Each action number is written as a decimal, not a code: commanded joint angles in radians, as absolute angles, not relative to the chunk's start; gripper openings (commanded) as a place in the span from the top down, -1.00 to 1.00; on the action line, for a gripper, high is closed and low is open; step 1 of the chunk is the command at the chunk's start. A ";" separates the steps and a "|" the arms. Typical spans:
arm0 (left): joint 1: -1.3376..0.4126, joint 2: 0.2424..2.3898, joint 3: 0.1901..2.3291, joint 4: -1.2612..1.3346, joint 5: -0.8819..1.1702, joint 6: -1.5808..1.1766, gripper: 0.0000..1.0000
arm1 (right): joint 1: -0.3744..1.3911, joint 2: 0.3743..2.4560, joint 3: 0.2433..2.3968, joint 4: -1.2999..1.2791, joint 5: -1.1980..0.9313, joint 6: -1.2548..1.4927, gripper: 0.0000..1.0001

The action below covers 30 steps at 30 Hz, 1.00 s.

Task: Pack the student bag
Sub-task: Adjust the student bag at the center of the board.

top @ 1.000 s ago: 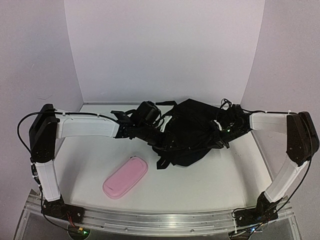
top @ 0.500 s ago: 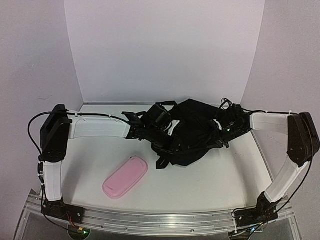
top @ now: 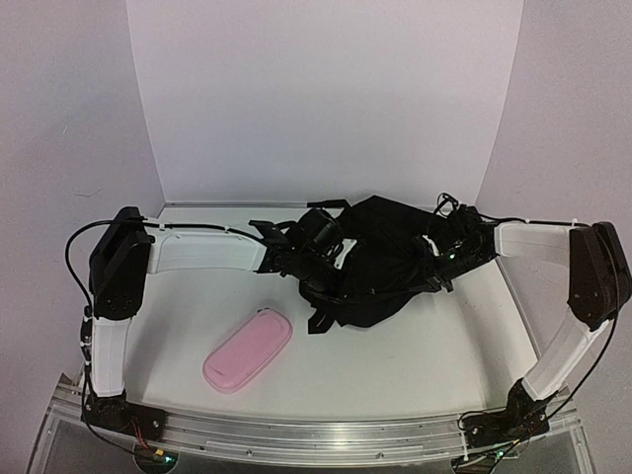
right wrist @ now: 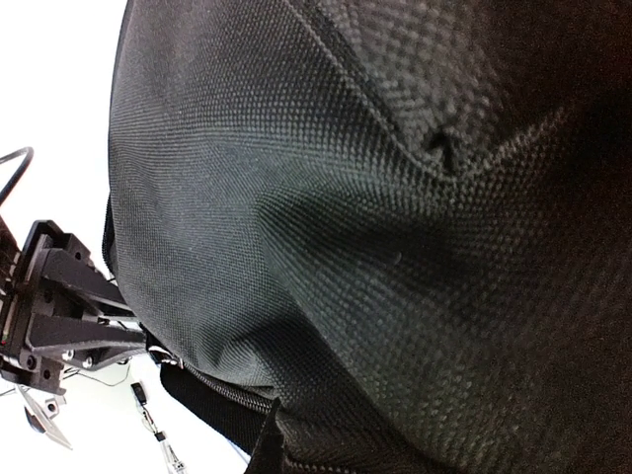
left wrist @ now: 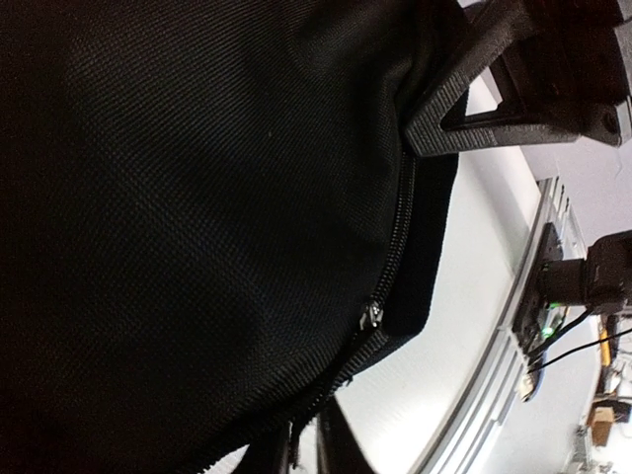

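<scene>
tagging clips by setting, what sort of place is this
Probably a robotics lab test cell: a white table boxed in by pale walls, two robot arms bolted to an aluminium rail at its near edge, and a black backpack and pink pencil case as props.

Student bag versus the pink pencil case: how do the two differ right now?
Colour: the student bag is black woven fabric, the pencil case smooth pink. Size: the student bag is far bigger than the pencil case. State: the student bag lies crumpled at the back, left arm and right arm both reaching it; the pencil case lies flat nearer the front, untouched. Both rest on the white table.
</scene>
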<state>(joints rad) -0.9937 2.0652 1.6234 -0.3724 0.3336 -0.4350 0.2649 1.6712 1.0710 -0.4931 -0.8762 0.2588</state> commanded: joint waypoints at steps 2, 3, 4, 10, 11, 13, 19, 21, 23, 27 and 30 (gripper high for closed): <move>-0.977 1.981 1.639 -0.387 0.267 -0.418 0.99 | 0.277 1.603 1.070 -0.476 -0.876 0.226 1.00; -0.964 1.967 1.627 -0.393 0.261 -0.421 0.99 | 0.276 1.601 1.067 -0.476 -0.867 0.221 1.00; -0.950 1.953 1.613 -0.395 0.261 -0.428 0.99 | 0.275 1.599 1.064 -0.478 -0.858 0.219 1.00; -0.848 1.880 1.512 -0.413 0.230 -0.459 0.99 | 0.248 1.589 1.052 -0.489 -0.811 0.211 1.00; -0.833 1.864 1.490 -0.408 0.229 -0.462 1.00 | 0.241 1.587 1.051 -0.494 -0.802 0.207 1.00; -0.806 1.840 1.459 -0.403 0.224 -0.467 1.00 | 0.229 1.587 1.051 -0.505 -0.786 0.199 1.00; -0.789 1.797 1.422 -0.389 0.266 -0.418 0.99 | 0.194 1.597 1.065 -0.535 -0.736 0.166 1.00; -0.819 1.796 1.417 -0.326 0.356 -0.400 1.00 | 0.193 1.604 1.077 -0.537 -0.770 0.171 1.00; -0.878 1.834 1.468 -0.340 0.368 -0.358 0.99 | 0.204 1.623 1.097 -0.537 -0.807 0.187 1.00; -0.956 1.952 1.625 -0.368 0.397 -0.348 0.99 | 0.244 1.640 1.124 -0.536 -0.822 0.186 1.00; -0.970 2.004 1.693 -0.343 0.429 -0.372 0.99 | 0.270 1.646 1.130 -0.537 -0.825 0.187 1.00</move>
